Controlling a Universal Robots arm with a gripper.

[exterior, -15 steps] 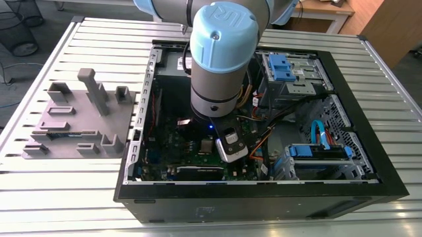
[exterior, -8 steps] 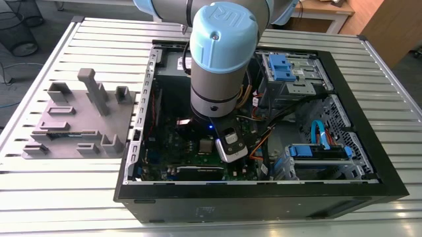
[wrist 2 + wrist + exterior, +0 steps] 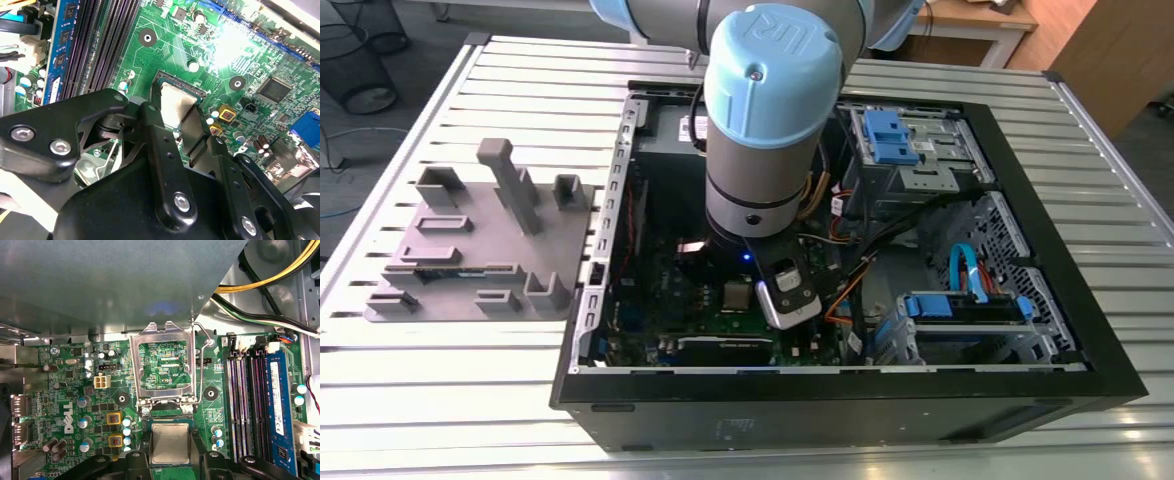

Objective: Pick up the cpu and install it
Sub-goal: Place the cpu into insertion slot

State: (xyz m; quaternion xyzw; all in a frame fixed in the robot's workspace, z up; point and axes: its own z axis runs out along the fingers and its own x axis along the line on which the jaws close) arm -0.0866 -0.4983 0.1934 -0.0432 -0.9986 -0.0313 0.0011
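The cpu [image 3: 170, 442], a small silvery square chip, lies flat at the open socket on the green motherboard [image 3: 65, 390]. My gripper [image 3: 170, 441] straddles it, and the black fingers [image 3: 144, 452] are at two opposite edges. In the second wrist view the cpu [image 3: 176, 107] shows between the same fingers [image 3: 152, 130], with the socket's rim just beyond it. My gripper [image 3: 175, 106] is part open around the chip. In the exterior view the arm's wrist [image 3: 754, 215] reaches down into the open computer case [image 3: 1067, 370].
The socket's silver load plate [image 3: 161, 362] stands flipped open beside the cpu, its wire lever [image 3: 201, 365] raised. Memory slots [image 3: 245, 400] and yellow and black cables [image 3: 265, 282] lie close by. A grey fixture plate [image 3: 474, 245] sits on the slatted table, at the exterior view's left.
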